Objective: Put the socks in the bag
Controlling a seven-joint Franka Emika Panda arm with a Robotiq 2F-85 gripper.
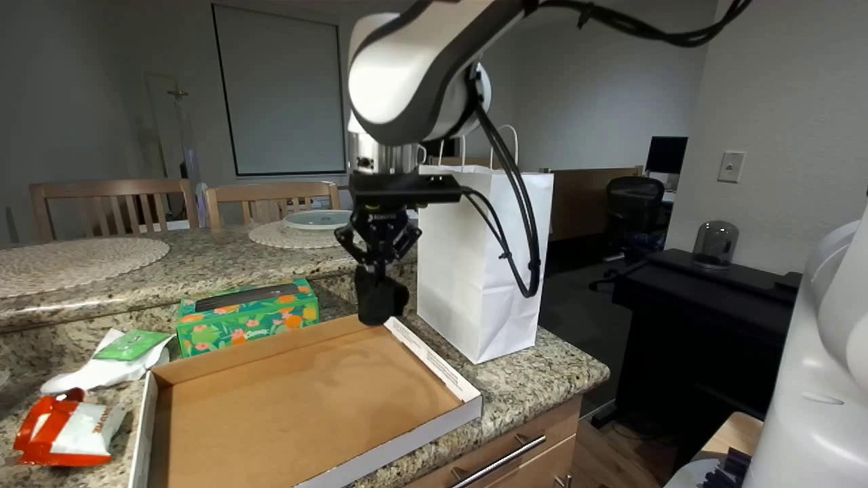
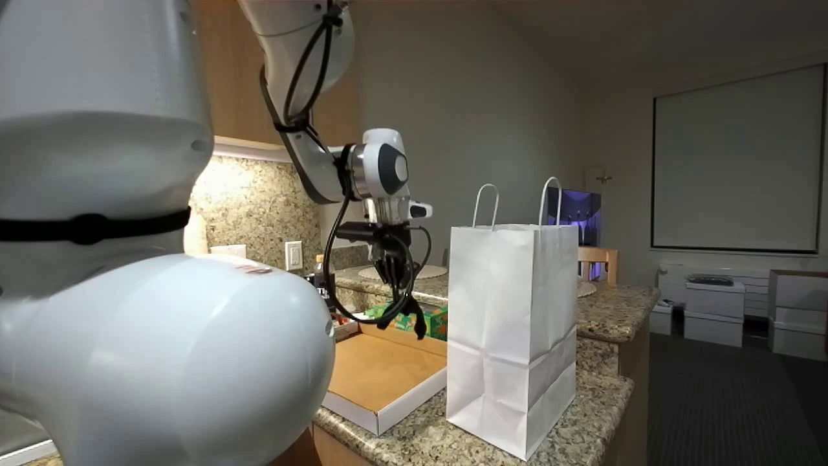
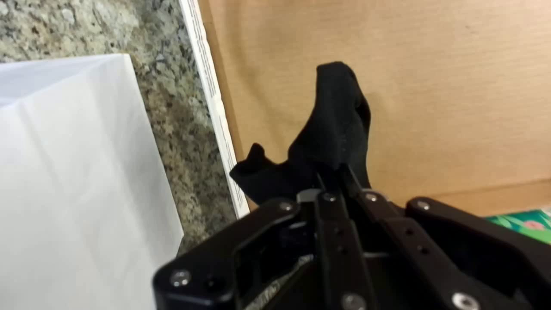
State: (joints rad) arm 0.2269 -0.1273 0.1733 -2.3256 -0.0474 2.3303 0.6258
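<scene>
Where the gripper (image 3: 335, 175) pinches, black sock (image 1: 374, 301) hanging downward, long axis near-vertical.

In the wrist view, the left edge is cutting off the bag (image 3: 77, 172). In an exterior view, the cardboard tray (image 1: 305, 407) is running off the bottom (its lettering (image 1: 427, 356) is looking illegibly small), and cables (image 1: 534, 251) are hiding strips of the bag.
</scene>
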